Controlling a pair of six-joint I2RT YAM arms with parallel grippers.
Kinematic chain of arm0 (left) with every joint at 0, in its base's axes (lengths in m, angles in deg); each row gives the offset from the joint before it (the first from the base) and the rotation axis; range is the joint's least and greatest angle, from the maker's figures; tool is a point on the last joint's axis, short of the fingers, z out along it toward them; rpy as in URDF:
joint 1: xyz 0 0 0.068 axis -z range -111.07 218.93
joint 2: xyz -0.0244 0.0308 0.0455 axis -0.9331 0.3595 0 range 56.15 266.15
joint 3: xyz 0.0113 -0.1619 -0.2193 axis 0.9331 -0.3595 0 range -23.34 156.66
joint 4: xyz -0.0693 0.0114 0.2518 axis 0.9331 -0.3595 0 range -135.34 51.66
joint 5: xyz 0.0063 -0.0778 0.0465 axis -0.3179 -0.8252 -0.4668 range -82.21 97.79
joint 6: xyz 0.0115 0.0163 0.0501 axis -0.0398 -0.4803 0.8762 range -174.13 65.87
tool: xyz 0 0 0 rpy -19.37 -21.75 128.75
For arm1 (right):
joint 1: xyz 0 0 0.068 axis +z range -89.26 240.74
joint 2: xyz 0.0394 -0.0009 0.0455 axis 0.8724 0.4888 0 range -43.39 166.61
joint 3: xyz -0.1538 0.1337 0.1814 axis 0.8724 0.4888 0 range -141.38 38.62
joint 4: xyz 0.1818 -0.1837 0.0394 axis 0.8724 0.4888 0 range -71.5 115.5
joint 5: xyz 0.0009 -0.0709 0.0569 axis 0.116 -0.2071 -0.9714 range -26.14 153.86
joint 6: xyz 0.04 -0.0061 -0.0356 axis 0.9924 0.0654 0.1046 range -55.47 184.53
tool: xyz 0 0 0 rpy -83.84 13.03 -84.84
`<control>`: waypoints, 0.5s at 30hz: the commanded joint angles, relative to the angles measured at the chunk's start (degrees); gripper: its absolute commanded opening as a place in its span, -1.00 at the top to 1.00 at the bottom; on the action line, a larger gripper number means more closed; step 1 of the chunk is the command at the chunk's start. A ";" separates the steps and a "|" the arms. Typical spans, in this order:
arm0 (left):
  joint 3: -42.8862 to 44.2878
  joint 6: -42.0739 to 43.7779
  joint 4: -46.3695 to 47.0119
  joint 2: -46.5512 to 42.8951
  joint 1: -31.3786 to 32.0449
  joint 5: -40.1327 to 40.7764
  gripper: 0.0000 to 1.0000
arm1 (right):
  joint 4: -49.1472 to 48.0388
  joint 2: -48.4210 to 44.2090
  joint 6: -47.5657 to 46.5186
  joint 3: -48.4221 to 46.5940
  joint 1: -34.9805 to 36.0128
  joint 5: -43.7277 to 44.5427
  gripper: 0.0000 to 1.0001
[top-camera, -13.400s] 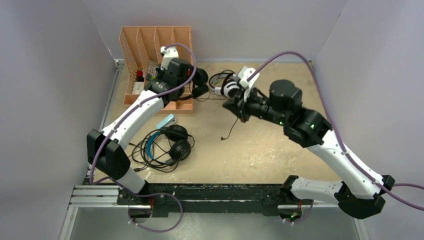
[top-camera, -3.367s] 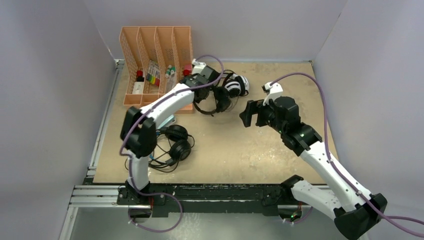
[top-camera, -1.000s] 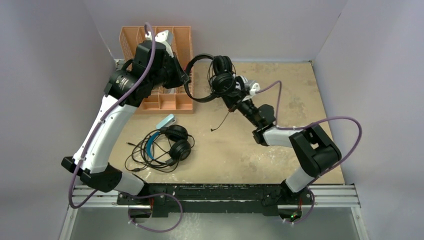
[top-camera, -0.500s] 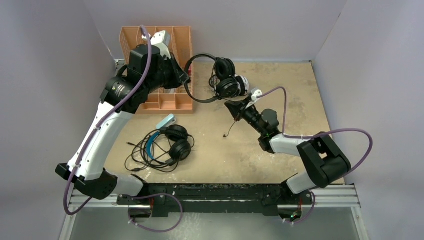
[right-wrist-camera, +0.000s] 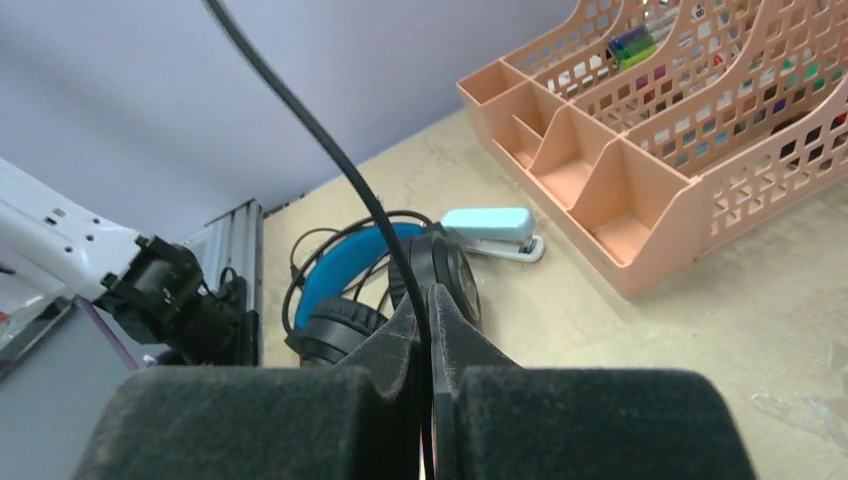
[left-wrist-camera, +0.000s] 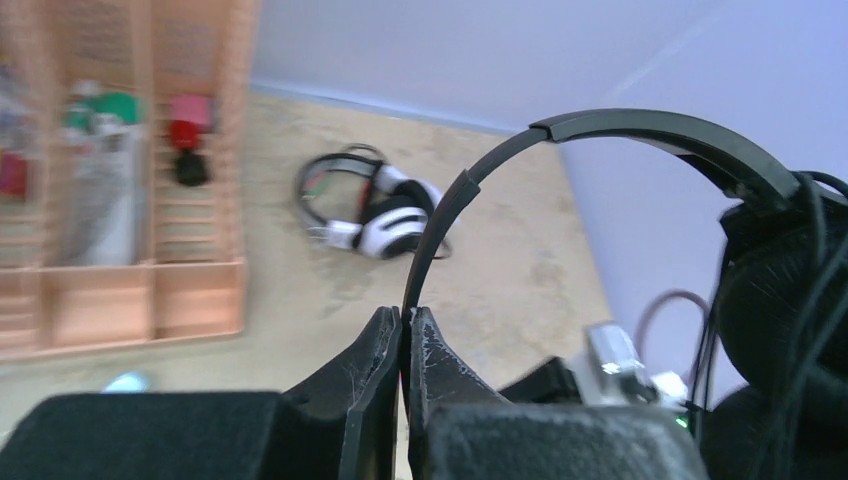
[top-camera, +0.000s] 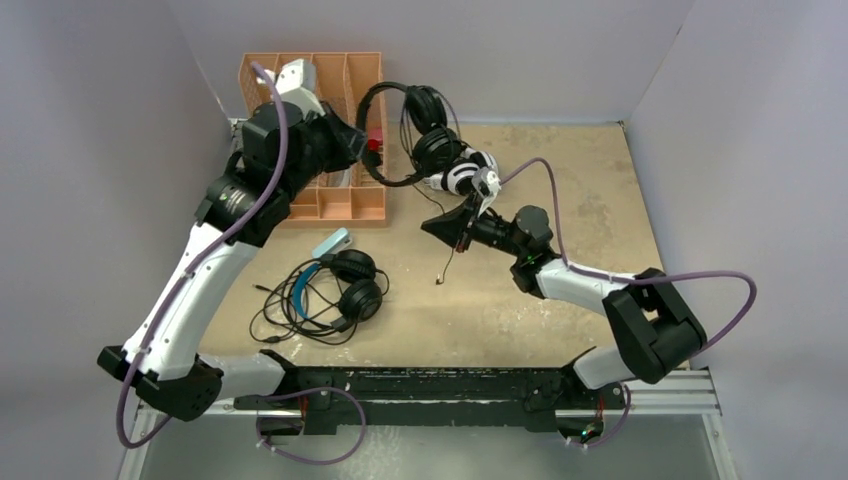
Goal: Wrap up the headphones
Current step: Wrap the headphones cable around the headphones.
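The slim all-black headphones [top-camera: 424, 122] hang in the air over the back of the table. My left gripper [top-camera: 364, 148] is shut on their thin headband [left-wrist-camera: 640, 125], and the ear cups [left-wrist-camera: 780, 300] dangle together at the right of the left wrist view. My right gripper [top-camera: 436, 226] is shut on their thin black cable [right-wrist-camera: 300, 110], whose plug end [top-camera: 440, 281] hangs just above the table. The white-and-black headphones [top-camera: 462, 176] lie on the table behind the right gripper. The blue-banded headphones [top-camera: 335, 285] lie near the front left with their cable loose around them.
A peach mesh desk organizer [top-camera: 345, 205] holding small items stands at the back left, under the left arm. A light blue stapler [top-camera: 332, 243] lies between it and the blue-banded headphones. The enclosure's walls close in three sides.
My left gripper has raised the black headphones and carried them a little toward the back. My right gripper has slid left and toward the front along the cable, drawing it away from the ear cups.
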 commanded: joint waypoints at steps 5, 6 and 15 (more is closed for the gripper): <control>-6.71 -5.82 13.96 3.65 0.15 -27.65 1.00 | -7.95 4.98 7.79 -15.90 -8.95 -9.38 1.00; -7.70 -4.72 12.70 3.36 0.13 -28.53 1.00 | -8.17 5.27 7.98 -17.17 -9.57 -9.55 1.00; -18.29 3.37 10.18 0.26 0.23 -29.35 1.00 | -0.90 2.86 4.29 -19.29 -12.39 -4.08 1.00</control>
